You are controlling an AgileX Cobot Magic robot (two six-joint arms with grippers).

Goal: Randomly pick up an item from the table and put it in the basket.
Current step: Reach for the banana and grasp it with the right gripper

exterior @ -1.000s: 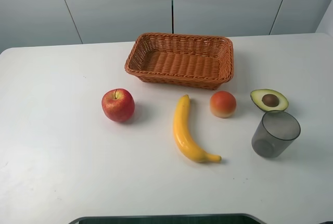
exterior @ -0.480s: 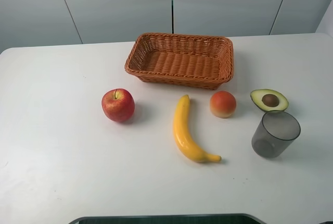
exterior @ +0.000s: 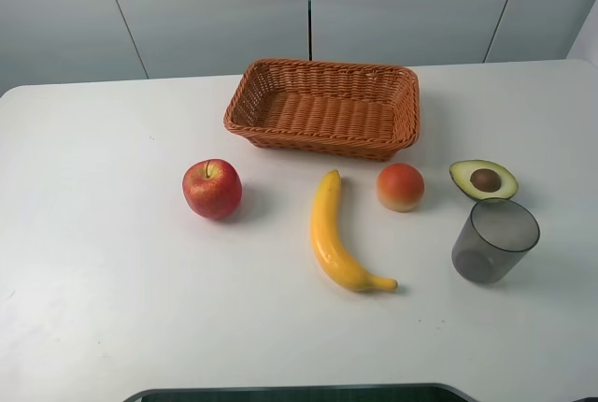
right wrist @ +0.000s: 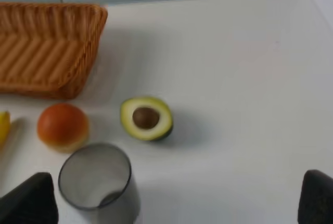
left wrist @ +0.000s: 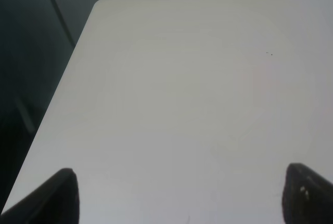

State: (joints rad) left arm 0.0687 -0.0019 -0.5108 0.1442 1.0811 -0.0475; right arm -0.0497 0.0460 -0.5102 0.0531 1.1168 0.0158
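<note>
The yellow banana [exterior: 332, 234] lies on the white table [exterior: 112, 308], in front of the empty wicker basket [exterior: 318, 140]. In the right wrist view only its tip [right wrist: 2, 126] shows, next to the basket's corner [right wrist: 86, 57]. Neither gripper shows in the exterior high view. My left gripper [left wrist: 179, 203] is open and empty above bare table near the left corner; only its dark fingertips [left wrist: 57, 195] show. My right gripper [right wrist: 171, 208] is open and empty, with its fingertips [right wrist: 28, 200] wide apart, near the cup.
A red apple [exterior: 212, 189] lies left of the banana. An orange-pink peach [exterior: 400, 186] lies right of it. A halved avocado [exterior: 483, 179] and a grey translucent cup [exterior: 495, 240] stand at the right. The table edge [left wrist: 62, 88] runs beside the left gripper.
</note>
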